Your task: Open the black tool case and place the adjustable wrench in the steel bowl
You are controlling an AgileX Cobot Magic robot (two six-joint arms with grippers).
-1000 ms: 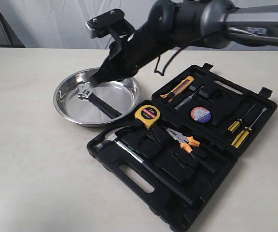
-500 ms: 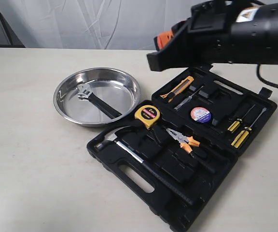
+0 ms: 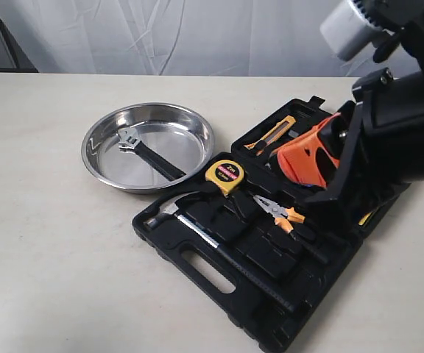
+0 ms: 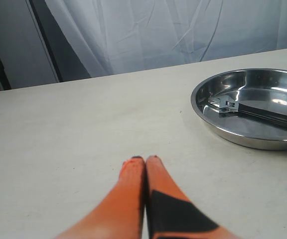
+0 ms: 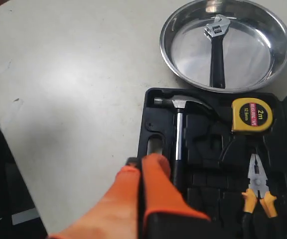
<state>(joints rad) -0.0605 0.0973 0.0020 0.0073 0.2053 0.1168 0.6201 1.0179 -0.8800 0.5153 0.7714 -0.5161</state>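
The black tool case [image 3: 322,279] lies open on the table, its lid flat behind the tray. To its left, the adjustable wrench [image 3: 142,151] lies inside the steel bowl [image 3: 190,140], silver head toward the far rim. My right gripper [image 3: 277,160] hangs over the open case with its orange fingers shut and empty. In the right wrist view its tips [image 5: 141,160] are above the case's handle slot, and the wrench [image 5: 216,50] rests in the bowl [image 5: 168,55]. My left gripper [image 4: 145,159] is shut over bare table, well short of the bowl [image 4: 253,139].
In the case's tray sit a claw hammer [image 3: 197,229], a yellow tape measure [image 3: 227,175] and orange-handled pliers [image 3: 280,213]. An orange utility knife [image 3: 271,134] lies in the lid. The right arm [image 3: 403,125] covers the lid's right half.
The right arm has pulled back from the bowl to the right and risen over the open case. The wrench has stayed lying in the bowl.
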